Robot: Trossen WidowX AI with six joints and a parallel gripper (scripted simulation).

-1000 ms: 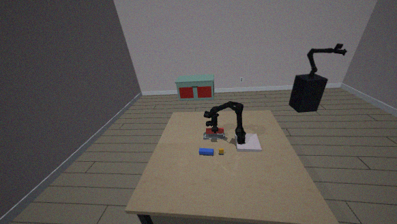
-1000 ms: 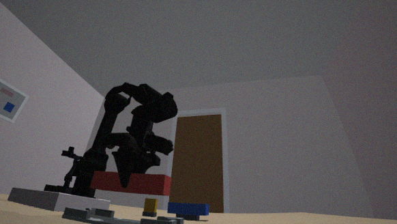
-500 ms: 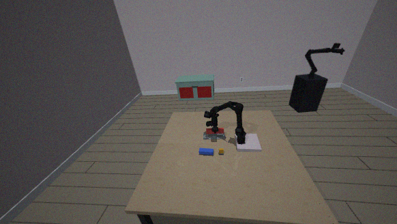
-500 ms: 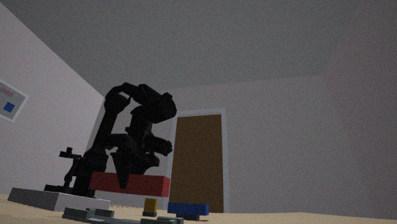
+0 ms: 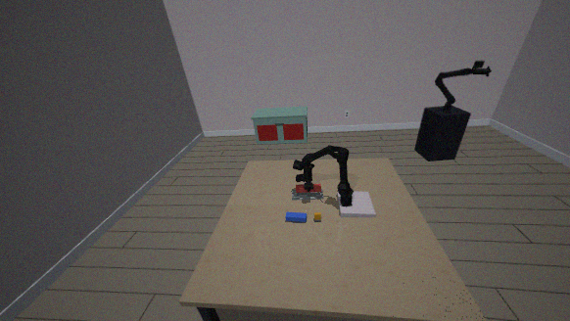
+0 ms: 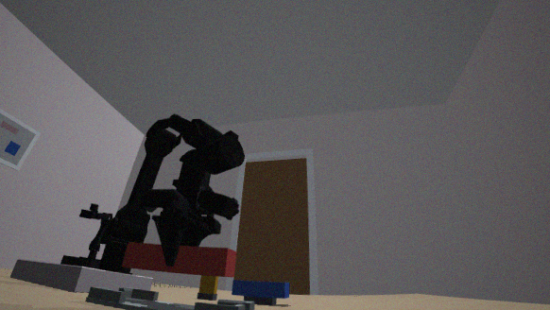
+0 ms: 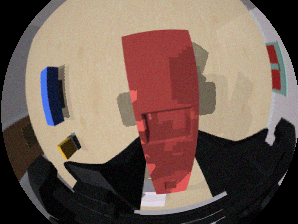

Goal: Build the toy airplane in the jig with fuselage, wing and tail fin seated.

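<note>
The red fuselage (image 5: 316, 188) (image 6: 208, 261) (image 7: 157, 65) is between the fingers of my gripper (image 5: 308, 188) (image 6: 177, 254) (image 7: 165, 133), which is shut on it. It is held above the grey cradle (image 5: 308, 197) (image 6: 105, 296), with a gap below it in the exterior view. The sockets in its top face show in the wrist view. The blue wing (image 5: 296, 217) (image 6: 260, 288) (image 7: 50, 96) lies on the table with its dark tab underneath. The small yellow tail fin (image 5: 317, 216) (image 6: 208, 284) (image 7: 67, 149) stands beside it, dark tab down.
The arm's base stands by a pale slab (image 5: 362, 206) (image 6: 52, 275) on the wooden table (image 5: 313, 264). A green cabinet (image 5: 280, 114) with red doors and a black pedestal (image 5: 441, 134) with another arm stand beyond the table.
</note>
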